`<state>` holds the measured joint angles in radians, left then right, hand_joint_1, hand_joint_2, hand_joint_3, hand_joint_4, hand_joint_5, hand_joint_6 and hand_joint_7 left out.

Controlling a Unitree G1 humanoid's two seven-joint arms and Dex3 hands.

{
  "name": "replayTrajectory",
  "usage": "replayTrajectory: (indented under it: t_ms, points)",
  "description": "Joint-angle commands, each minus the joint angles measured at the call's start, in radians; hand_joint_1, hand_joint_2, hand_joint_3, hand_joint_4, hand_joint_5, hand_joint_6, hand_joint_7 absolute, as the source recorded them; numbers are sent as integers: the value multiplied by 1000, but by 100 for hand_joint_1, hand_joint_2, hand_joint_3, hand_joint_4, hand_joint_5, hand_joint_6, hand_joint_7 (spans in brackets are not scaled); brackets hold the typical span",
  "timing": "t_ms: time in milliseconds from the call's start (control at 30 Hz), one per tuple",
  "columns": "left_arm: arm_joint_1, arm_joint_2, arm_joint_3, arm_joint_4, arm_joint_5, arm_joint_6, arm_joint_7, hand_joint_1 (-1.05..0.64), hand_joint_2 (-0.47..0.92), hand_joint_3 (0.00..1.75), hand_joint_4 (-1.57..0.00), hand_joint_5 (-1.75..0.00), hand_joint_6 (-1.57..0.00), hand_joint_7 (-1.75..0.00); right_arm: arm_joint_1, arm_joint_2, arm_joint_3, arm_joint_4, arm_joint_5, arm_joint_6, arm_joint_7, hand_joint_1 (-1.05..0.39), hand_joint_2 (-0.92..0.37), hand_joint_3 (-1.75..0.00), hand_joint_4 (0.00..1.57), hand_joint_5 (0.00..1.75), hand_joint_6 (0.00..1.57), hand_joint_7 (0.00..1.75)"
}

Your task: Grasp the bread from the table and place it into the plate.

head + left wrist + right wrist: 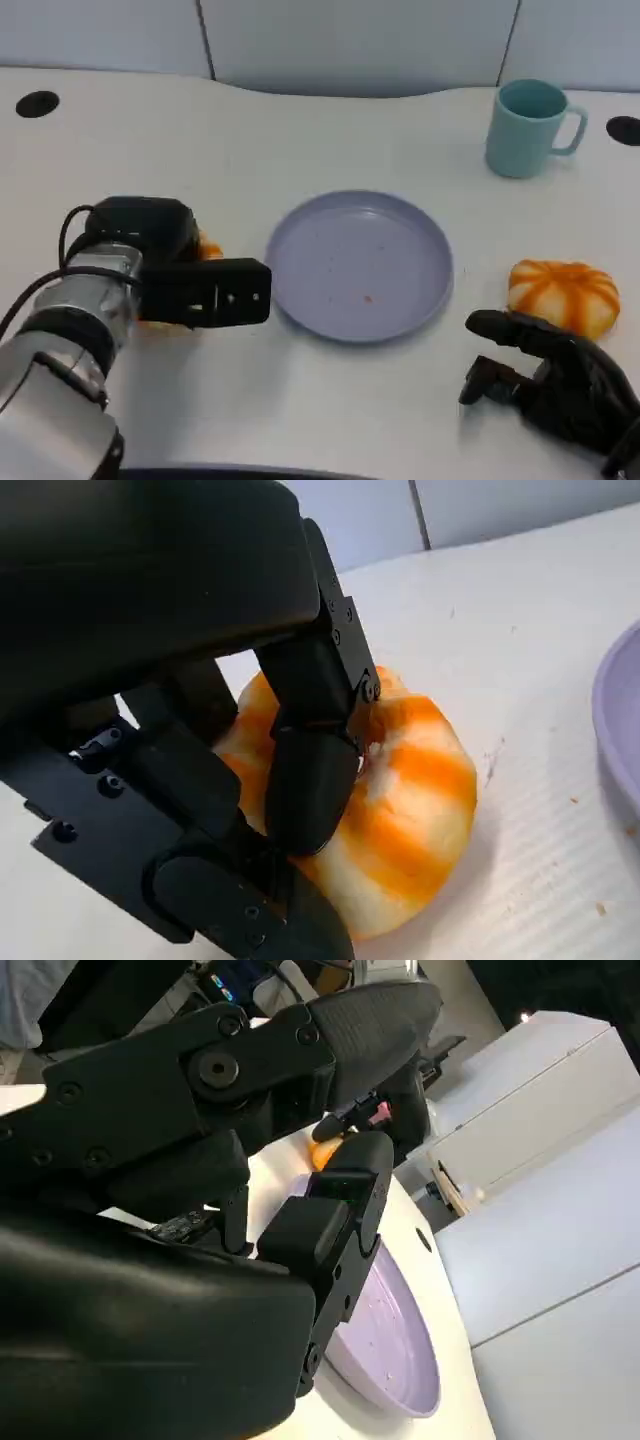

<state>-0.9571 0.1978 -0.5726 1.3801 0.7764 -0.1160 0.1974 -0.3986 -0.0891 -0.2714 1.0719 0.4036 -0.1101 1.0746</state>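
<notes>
- One bread (400, 810), orange-striped, lay on the table (250, 140) just left of the plate (360, 265), under the left hand (190, 275).
- The left hand's fingers (310, 780) were curled over that bread and pressed against its top; it rested on the table, not lifted.
- A second bread (563, 295) sat right of the plate, just beyond the right hand (550, 375).
- The right hand held nothing, fingers apart, resting near the plate's right rim.
- A teal mug (530, 128) stood behind the plate, to its right.
</notes>
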Motion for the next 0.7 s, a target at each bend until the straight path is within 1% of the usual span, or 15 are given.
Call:
replayTrajectory:
  t_ms: [33, 100, 133, 200, 233, 267, 333, 367, 433, 467, 500, 567, 633, 700]
  points:
    - [34, 26, 11, 13, -7, -15, 25, -105, 16, 128, -157, -169, -157, -170, 44, -14, 6, 27, -21, 32, -15, -48, -91, 0, 68, 118, 93, 30]
    - [38, 29, 26, 12, -20, -30, 33, -105, 16, 133, -157, -169, -157, -171, 42, -14, 4, 30, -20, 35, -16, -47, -91, 0, 67, 118, 93, 30]
    - [40, 31, 35, 12, -27, -38, 35, -105, 19, 130, -157, -169, -157, -170, 42, -14, 3, 31, -19, 36, -18, -46, -91, 0, 67, 118, 94, 30]
    - [43, 35, 49, 11, -36, -51, 39, -105, 21, 128, -157, -169, -157, -170, 44, -13, 2, 28, -19, 34, -20, -46, -90, 0, 67, 118, 94, 30]
    - [45, 38, 58, 10, -44, -61, 36, -105, 22, 127, -157, -172, -157, -172, 46, -13, 3, 20, -19, 37, -24, -46, -90, 0, 68, 118, 94, 30]
    - [46, 40, 65, 10, -49, -68, 34, -105, 26, 124, -157, -173, -157, -174, 48, -12, 4, 14, -20, 39, -28, -46, -90, 0, 68, 118, 94, 30]
    - [47, 43, 86, 8, -66, -82, 31, -105, 29, 120, -157, -174, -157, -174, 49, -12, 5, 1, -17, 55, -28, -45, -90, 0, 68, 117, 94, 30]
    - [47, 44, 94, 8, -72, -86, 29, -105, 30, 116, -157, -167, -157, -167, 50, -12, 5, -4, -16, 60, -29, -45, -89, 0, 68, 117, 94, 29]
    - [47, 45, 126, 4, -102, -108, 26, -105, 31, 110, -157, -161, -157, -160, 50, -13, 5, 0, -19, 53, -30, -45, -90, 0, 68, 118, 94, 29]
    - [49, 46, 146, 2, -121, -123, 26, -105, 31, 108, -157, -162, -157, -159, 53, -12, 6, -1, -22, 43, -34, -45, -90, 0, 69, 118, 94, 29]
    - [49, 47, 167, -1, -142, -141, 22, -105, 32, 109, -157, -164, -157, -160, 54, -12, 6, 2, -24, 38, -37, -45, -90, 0, 70, 118, 95, 29]
    - [49, 51, 198, -4, -174, -175, 14, -105, 32, 106, -157, -172, -157, -169, 54, -12, 6, 5, -24, 40, -38, -46, -89, 0, 71, 116, 96, 28]
    - [44, 55, 226, -8, -202, -201, -7, -105, 33, 100, -157, -174, -157, -173, 53, -11, 5, 12, -23, 32, -31, -46, -90, 0, 70, 115, 95, 27]
    - [37, 57, 248, -11, -225, -217, -23, -105, 35, 95, -157, -174, -157, -174, 52, -12, 6, 17, -24, 24, -28, -46, -91, -1, 69, 116, 95, 27]
